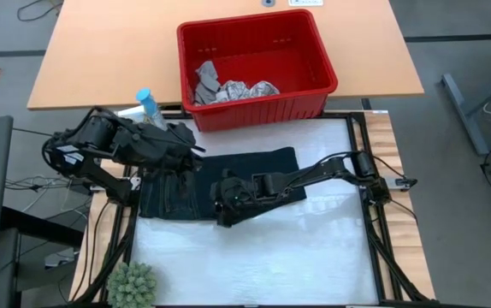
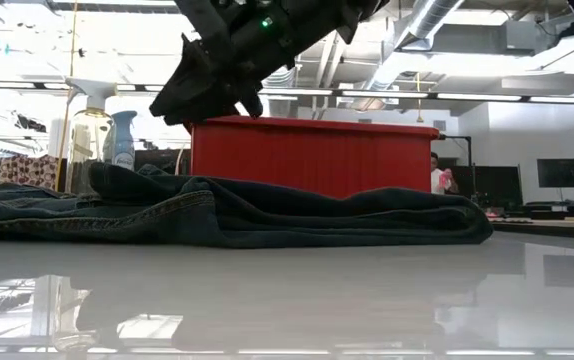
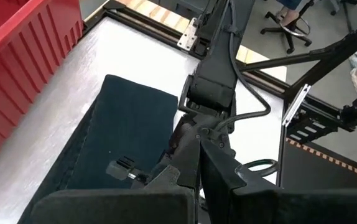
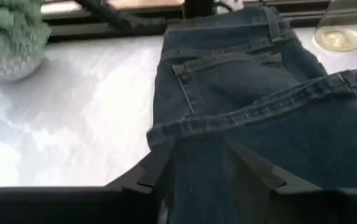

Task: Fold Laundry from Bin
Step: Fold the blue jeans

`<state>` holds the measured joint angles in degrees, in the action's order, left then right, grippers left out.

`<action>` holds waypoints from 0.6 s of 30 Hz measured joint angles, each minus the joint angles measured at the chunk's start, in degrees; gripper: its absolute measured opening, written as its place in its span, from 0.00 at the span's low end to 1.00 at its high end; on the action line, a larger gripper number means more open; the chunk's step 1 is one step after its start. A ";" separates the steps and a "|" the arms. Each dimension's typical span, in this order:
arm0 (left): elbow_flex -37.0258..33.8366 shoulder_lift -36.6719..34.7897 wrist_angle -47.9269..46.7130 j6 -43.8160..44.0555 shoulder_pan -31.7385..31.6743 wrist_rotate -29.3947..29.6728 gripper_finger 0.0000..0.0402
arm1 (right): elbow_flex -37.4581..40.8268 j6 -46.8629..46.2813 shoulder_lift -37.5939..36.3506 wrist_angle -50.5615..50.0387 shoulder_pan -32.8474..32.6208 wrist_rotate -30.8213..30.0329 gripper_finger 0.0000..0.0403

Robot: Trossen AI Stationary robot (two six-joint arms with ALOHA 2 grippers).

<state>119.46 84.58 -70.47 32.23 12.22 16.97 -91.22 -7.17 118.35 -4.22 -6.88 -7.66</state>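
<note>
The dark trousers [image 1: 258, 167] lie folded on the white table top, their waistband and back pockets [image 4: 228, 68] toward the table's left. Behind them stands the red bin [image 1: 318, 51], holding a grey cloth [image 1: 205, 77] and a white leaf-print cloth [image 1: 247, 89]. My right gripper [image 1: 222, 205] hangs open just above the trousers' near edge [image 4: 200, 149]. The low view shows a gap between this gripper [image 2: 212, 100] and the cloth [image 2: 267, 210]. My left gripper [image 1: 192, 147] is shut and raised over the trousers' far left part, holding nothing [image 3: 197, 171].
A spray bottle with a blue cap [image 1: 147, 103] stands left of the bin. A small potted plant [image 1: 133, 284] sits at the near left corner. Black frame rails [image 1: 372, 214] border the white surface, and bare white surface [image 1: 297, 248] lies near and to the right of the trousers.
</note>
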 joint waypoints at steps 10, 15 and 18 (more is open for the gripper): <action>-0.04 0.56 -3.59 4.20 5.26 6.04 0.00 | 0.00 7.10 -6.70 -3.33 5.44 -0.46 0.47; -0.04 0.52 -2.46 4.79 7.08 8.85 0.00 | -0.11 7.52 -4.84 -2.24 10.08 6.03 0.47; -0.04 0.52 -2.28 5.23 7.81 9.39 0.00 | 0.00 10.80 -2.69 -0.23 11.88 7.58 0.47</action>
<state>119.42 85.10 -72.74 37.46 20.03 26.35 -91.22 3.63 115.66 -4.45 5.00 -0.08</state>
